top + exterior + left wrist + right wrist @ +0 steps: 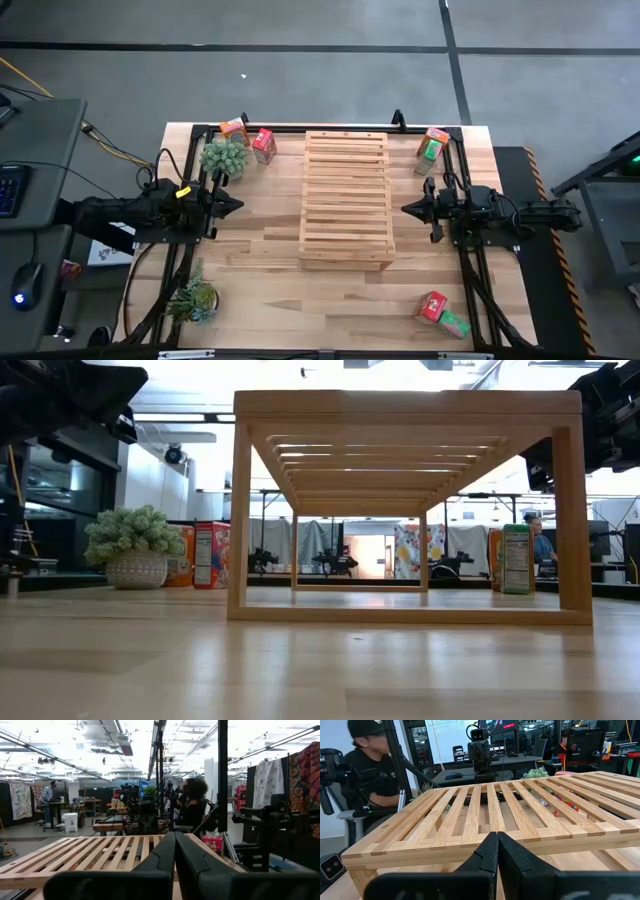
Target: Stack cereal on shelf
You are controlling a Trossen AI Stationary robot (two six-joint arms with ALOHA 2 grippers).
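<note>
The pale slatted shelf (pixel 346 199) stands on its frame in the middle of the table; it also shows in the low view (pixel 405 510). Cereal boxes stand on the table: two at the far left (pixel 250 138), two at the far right (pixel 431 146), and two at the near right (pixel 440 312). My left gripper (pixel 238 206) is shut and empty, left of the shelf, above the table. My right gripper (pixel 405 209) is shut and empty, right of the shelf. Each points at the shelf, as its own wrist view shows (pixel 174 840) (pixel 497 840).
A green plant in a pot (pixel 224 157) stands beside the far left boxes. A second plant (pixel 194 299) is at the near left corner. People show in the room beyond the table. A black frame (pixel 455 150) runs along the table's sides.
</note>
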